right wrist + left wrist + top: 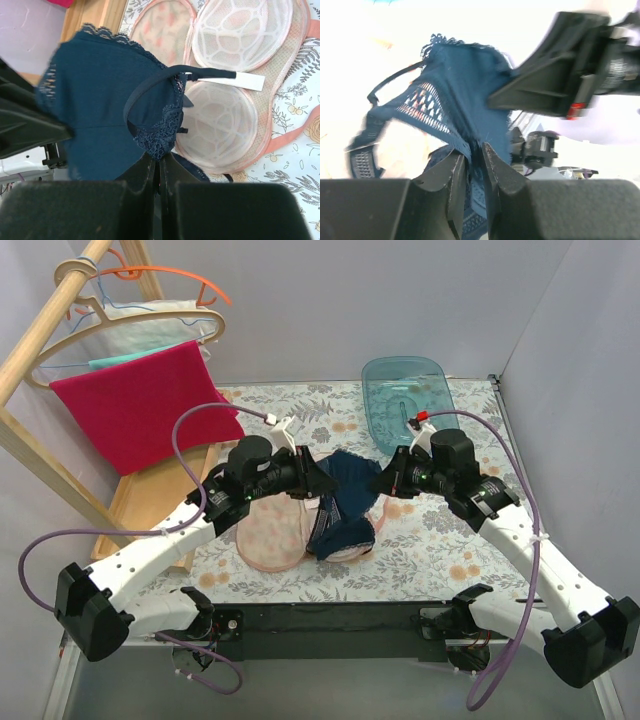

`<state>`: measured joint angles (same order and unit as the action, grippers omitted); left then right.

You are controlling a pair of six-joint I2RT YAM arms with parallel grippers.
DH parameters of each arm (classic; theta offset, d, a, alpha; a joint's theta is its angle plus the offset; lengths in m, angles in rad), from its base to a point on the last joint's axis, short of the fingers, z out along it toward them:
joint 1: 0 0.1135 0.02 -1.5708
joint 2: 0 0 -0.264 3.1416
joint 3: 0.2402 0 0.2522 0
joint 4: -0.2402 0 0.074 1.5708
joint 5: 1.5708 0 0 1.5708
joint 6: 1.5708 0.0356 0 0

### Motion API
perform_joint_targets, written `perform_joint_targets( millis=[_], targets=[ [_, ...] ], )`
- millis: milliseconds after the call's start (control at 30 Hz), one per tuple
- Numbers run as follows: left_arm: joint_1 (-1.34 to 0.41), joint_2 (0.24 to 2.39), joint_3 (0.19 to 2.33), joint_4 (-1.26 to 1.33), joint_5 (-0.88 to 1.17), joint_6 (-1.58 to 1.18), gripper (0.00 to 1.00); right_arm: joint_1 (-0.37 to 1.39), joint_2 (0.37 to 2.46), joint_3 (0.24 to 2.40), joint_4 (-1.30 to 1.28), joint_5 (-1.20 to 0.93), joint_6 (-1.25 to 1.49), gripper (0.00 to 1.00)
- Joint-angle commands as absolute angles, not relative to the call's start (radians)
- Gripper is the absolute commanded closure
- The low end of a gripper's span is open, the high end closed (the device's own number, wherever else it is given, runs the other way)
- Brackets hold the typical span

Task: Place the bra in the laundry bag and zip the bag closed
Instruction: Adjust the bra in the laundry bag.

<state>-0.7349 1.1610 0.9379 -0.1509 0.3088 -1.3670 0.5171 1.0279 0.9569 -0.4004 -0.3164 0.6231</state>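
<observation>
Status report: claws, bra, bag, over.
Both gripping: left claw and right claw shut on the bra, spread between them. Open laundry bag flat below. No obstruction seen.

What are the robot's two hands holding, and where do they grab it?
Both hold the bra. The left gripper pinches its blue fabric at one side; the right gripper pinches the lacy edge near a strap.

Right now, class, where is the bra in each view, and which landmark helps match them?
Top external: bra at picture centre.
Left wrist: centre, above the left fingers.
Right wrist: left of centre, above the right fingers.
Landmark: laundry bag, below-left of the bra from above, upper right in the right wrist view; not discernible in the left wrist's glare.
</observation>
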Motion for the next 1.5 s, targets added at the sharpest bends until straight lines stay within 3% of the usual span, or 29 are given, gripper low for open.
perform_joint_targets(
  millis=[0, 133, 500, 933, 1233, 1300, 1333, 1367, 1467],
  targets=[
    [-0.736, 1.124, 1.09, -0.271, 0.4, -1.312, 0.82, 0.514, 0.986, 0.966, -0.383, -0.307, 0.597, 0.99],
    [-0.736, 1.141, 1.176, -0.342, 0.491, -1.304, 0.81, 0.514, 0.939, 0.971, -0.39, -0.299, 0.575, 0.99],
    [-0.736, 1.124, 1.155, -0.383, 0.41, -1.318, 0.79, 0.514, 0.976, 1.008, -0.391, -0.324, 0.552, 0.99],
    [-0.73, 1.212, 1.112, -0.403, 0.187, -1.229, 0.79, 0.514, 1.173, 1.051, -0.325, -0.341, 0.499, 0.99],
    [-0.627, 1.296, 1.098, -0.36, 0.201, -1.16, 0.79, 0.512, 1.36, 1.101, -0.278, -0.357, 0.471, 0.99],
    [-0.614, 1.275, 1.101, -0.37, 0.204, -1.161, 0.7, 0.512, 1.391, 1.121, -0.279, -0.351, 0.465, 0.99],
    [-0.611, 1.26, 1.097, -0.374, 0.204, -1.164, 0.63, 0.509, 1.397, 1.124, -0.279, -0.339, 0.463, 0.99],
    [-0.609, 1.238, 1.089, -0.376, 0.199, -1.166, 0.47, 0.506, 1.402, 1.124, -0.278, -0.336, 0.462, 0.99],
    [-0.609, 1.171, 1.043, -0.387, 0.227, -1.187, 0.3, 0.492, 1.414, 1.127, -0.278, -0.337, 0.459, 0.99]
  ],
)
